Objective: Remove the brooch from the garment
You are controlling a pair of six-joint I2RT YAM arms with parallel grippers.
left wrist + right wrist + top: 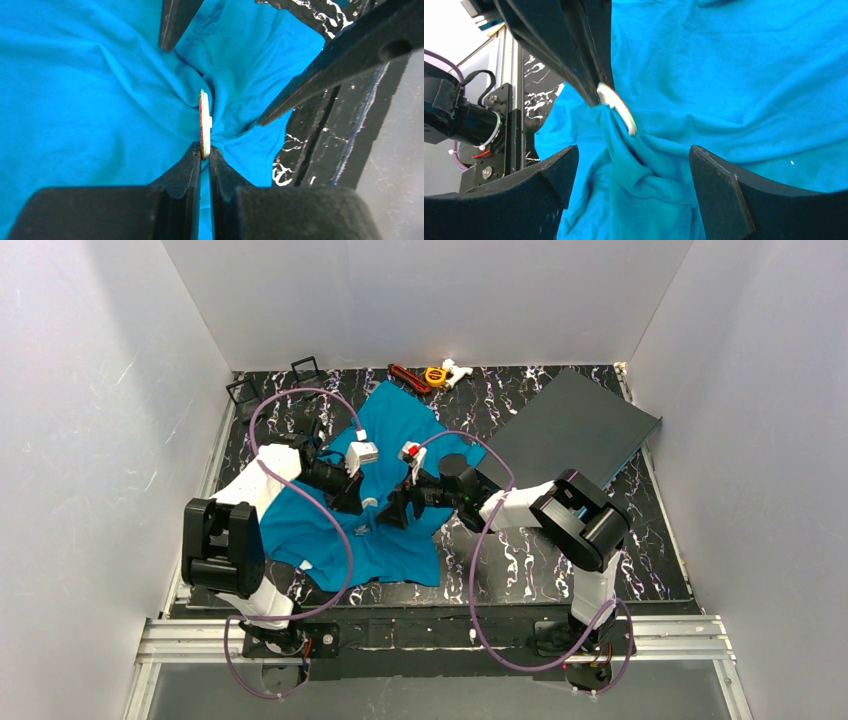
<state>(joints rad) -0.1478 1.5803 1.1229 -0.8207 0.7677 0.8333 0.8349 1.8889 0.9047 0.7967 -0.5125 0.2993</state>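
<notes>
The garment [400, 425], a teal T-shirt, lies crumpled on the marbled black table. The brooch [204, 122], a thin white disc with a red-brown face seen edge-on, stands up from a puckered fold of cloth. My left gripper [204, 152] is shut on the brooch's lower edge. The right wrist view shows the brooch [618, 107] at the tips of the left fingers [574, 55], with cloth still drawn up to it. My right gripper [634, 175] is open, its fingers either side of a bunched fold below the brooch without touching it. Both grippers meet over the shirt [372, 505].
A flat dark grey board [575, 425] lies at the back right. Small tools sit at the back edge: a red and black one [408, 377], a yellow tape measure [435, 375] and a white piece [455, 370]. Two black frames [245, 390] stand at the back left.
</notes>
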